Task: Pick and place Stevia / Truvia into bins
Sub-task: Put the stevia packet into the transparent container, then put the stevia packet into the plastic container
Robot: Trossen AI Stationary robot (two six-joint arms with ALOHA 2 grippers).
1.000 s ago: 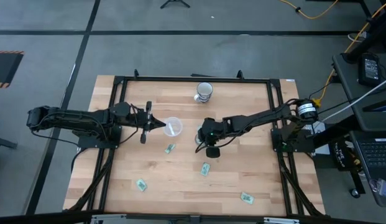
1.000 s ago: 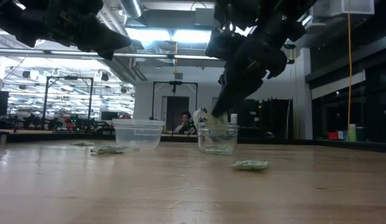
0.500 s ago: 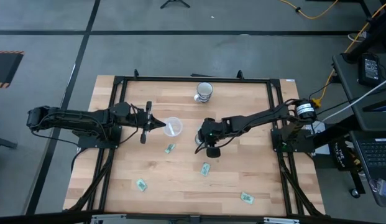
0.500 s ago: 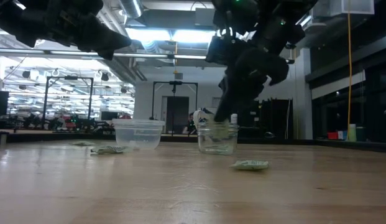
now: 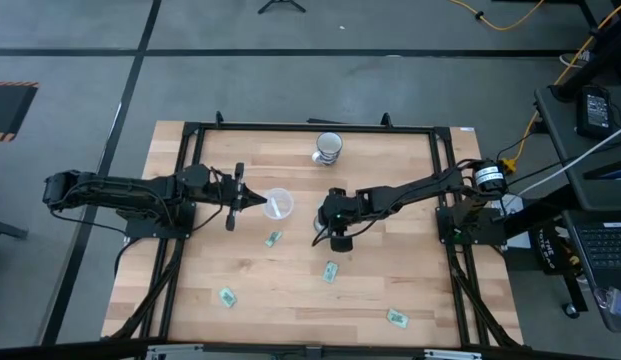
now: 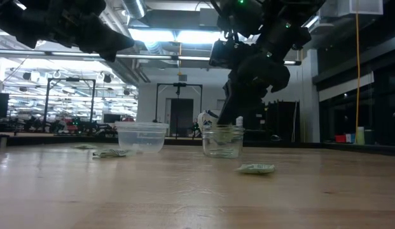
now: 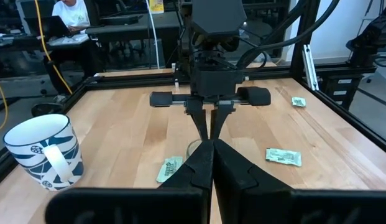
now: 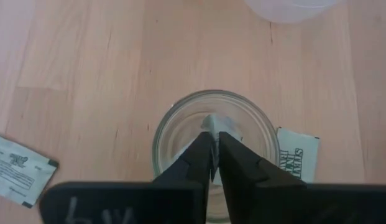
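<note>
Right wrist view: a green-and-white Stevia packet [image 8: 212, 127] stands pinched between the nearly closed fingers of the right gripper [image 8: 212, 144], above the mouth of the narrow clear cup [image 8: 174, 134] mid-table.

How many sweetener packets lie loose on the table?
4 loose: one beside the wide clear cup, one at table centre, one front left, one front right. Another sits pinched over the glass cup; more may hide inside cups.

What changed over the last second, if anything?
Little. The right gripper, fingers nearly closed on a packet over the narrow clear cup, dipped slightly in the low view. The left gripper, the wide cup and the loose packets stayed put.
</note>
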